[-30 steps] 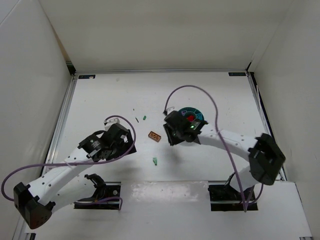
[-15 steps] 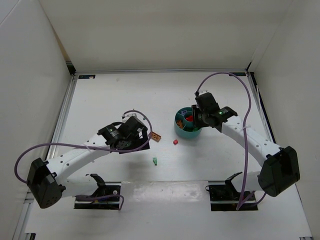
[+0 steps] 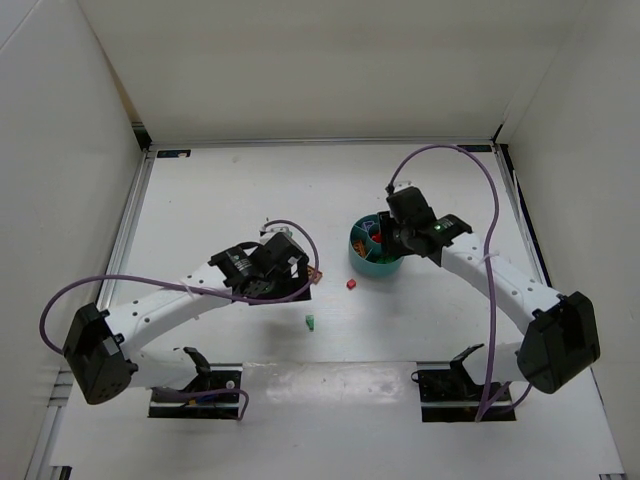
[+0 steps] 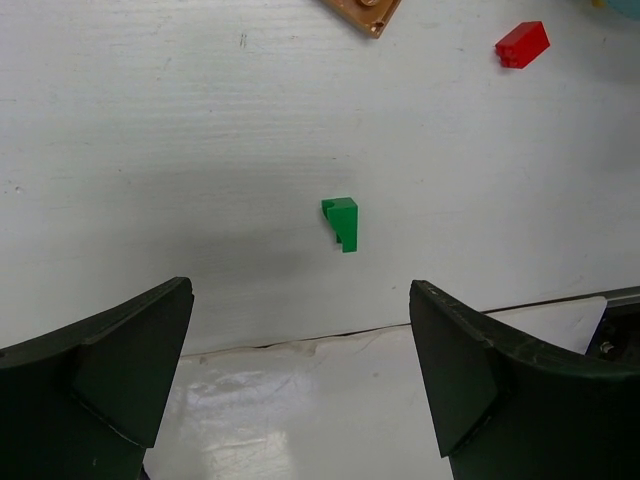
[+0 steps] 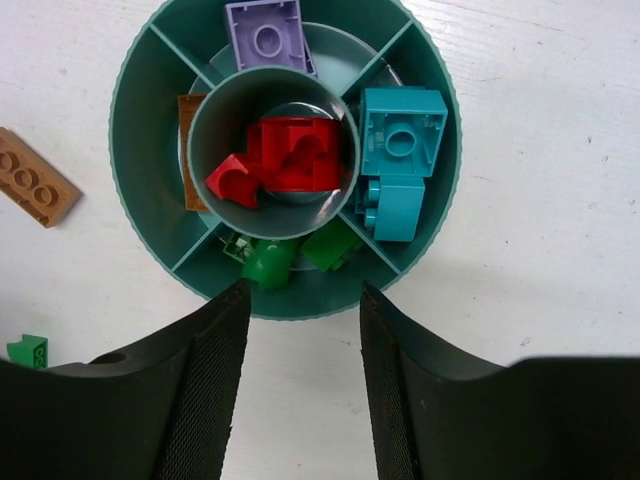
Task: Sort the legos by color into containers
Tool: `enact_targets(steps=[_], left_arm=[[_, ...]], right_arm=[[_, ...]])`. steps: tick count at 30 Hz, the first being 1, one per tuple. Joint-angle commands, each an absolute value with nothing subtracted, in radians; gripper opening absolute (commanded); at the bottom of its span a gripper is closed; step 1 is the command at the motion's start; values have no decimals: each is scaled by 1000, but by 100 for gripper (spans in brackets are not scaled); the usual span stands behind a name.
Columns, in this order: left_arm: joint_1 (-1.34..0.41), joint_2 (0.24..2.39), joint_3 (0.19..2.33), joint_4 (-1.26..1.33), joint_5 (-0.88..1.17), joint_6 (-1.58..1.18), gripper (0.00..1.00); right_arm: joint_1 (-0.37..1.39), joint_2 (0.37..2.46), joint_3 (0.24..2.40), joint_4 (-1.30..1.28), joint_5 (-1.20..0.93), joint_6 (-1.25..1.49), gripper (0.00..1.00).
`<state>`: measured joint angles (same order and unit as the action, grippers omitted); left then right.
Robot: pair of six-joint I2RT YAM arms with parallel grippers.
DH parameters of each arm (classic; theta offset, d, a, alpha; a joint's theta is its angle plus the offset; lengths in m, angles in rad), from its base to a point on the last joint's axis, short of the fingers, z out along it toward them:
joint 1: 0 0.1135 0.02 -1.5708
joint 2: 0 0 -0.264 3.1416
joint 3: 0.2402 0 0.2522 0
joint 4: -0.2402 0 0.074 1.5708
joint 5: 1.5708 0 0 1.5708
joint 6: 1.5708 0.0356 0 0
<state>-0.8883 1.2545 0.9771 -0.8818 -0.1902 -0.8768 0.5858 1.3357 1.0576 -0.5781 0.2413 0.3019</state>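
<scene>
The task's loose pieces are tiny hard plastic bricks: very light, stiff, smooth and a little slippery, so each one is probably best pinched across two flat opposite sides and not by its corners. The small green plastic brick [image 4: 341, 222] lies alone on the white table [image 4: 150, 130], well apart from the round teal plastic bowl [image 5: 140, 110], on the bowl's near-left side in the top view. In the left wrist view its long axis runs almost up and down the picture, with a notch on its left side. The left gripper [image 4: 300, 290] hangs above it, its fingers wide apart and nothing between them, so they would likely close across the brick's short width. The small red plastic brick [image 4: 522, 44] lies just beside the bowl's near-left wall, and the flat orange plastic plate [image 5: 35, 191] lies near the bowl on its left, its long axis diagonal. The right gripper [image 5: 302, 300] hovers over the bowl with its fingers parted, holding nothing. Inside the bowl, the red bricks [image 5: 290, 160] fill the central cup, and around the cup the purple brick [image 5: 265, 35], the teal bricks [image 5: 400, 150] and the green bricks [image 5: 290, 255] sit in separate compartments.
</scene>
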Motion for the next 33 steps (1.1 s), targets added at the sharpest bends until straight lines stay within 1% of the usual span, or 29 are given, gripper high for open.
enact_targets(steps=[1,3,9,14,18,23,27,28,33], left_arm=[[-894,1220,982,-864,-192,-887,100],[-894,1206,977,-870,-195,-890,100],[-894,1163,933,-879,-212,-911,100],[-893,1112,876,-880,-215,-946,100],[-897,1065,841,-897,-222,-979,100],[-899,1023,799,-911,-221,-1012,100],[-899,991,784,-922,-230,-1019,100],[-897,986,782,-925,-232,-1020,100],[-899,989,799,-948,-244,-1020,100]], right_arm=[[635,1302,1080,-589,314,284,52],[658,1298,1077,-591,318,265,52],[837,1293,1049,-594,289,316,52],[943,1411,1038,-531,281,359,52],[959,1505,1069,-532,287,377,52],[936,1572,1051,-450,233,385,52],[934,1637,1043,-407,265,382,52],[936,1647,1042,-396,271,379,50],[920,1698,1052,-419,354,420,50]])
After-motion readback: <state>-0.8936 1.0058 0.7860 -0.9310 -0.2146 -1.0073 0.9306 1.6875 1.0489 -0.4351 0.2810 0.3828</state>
